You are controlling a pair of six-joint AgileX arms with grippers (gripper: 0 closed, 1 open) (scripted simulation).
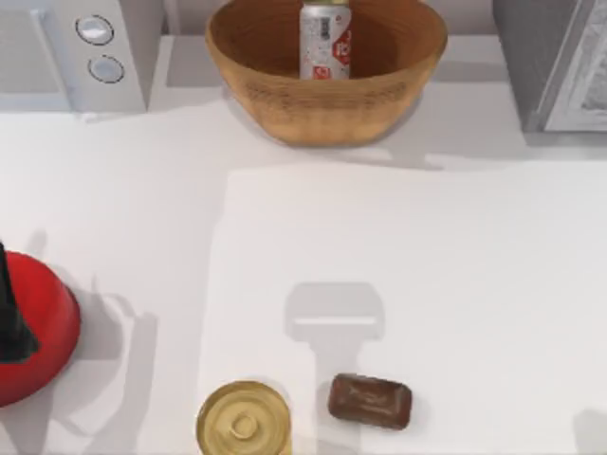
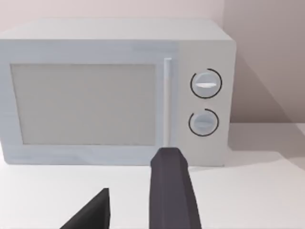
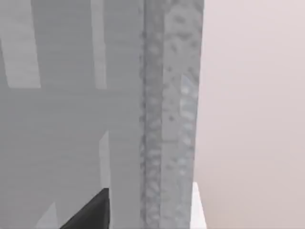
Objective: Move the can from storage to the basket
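The can [image 1: 325, 40] is slim and silver with red label marks. It stands upright inside the basket [image 1: 285, 104], a wide tan woven bowl at the back middle of the table. Nothing is touching the can. My left arm [image 1: 11, 308] is a dark shape at the table's left edge, far from the basket. In the left wrist view, dark parts of my left gripper [image 2: 169, 195] face a microwave [image 2: 114, 90]. In the right wrist view, a dark corner of my right gripper [image 3: 90, 212] sits in front of a grey cabinet wall [image 3: 167, 114].
A white microwave [image 1: 81, 47] stands at the back left and a grey cabinet [image 1: 555, 62] at the back right. A red round object [image 1: 43, 336] lies at the left edge. A gold round-lidded tin [image 1: 243, 422] and a brown block [image 1: 370, 401] sit near the front.
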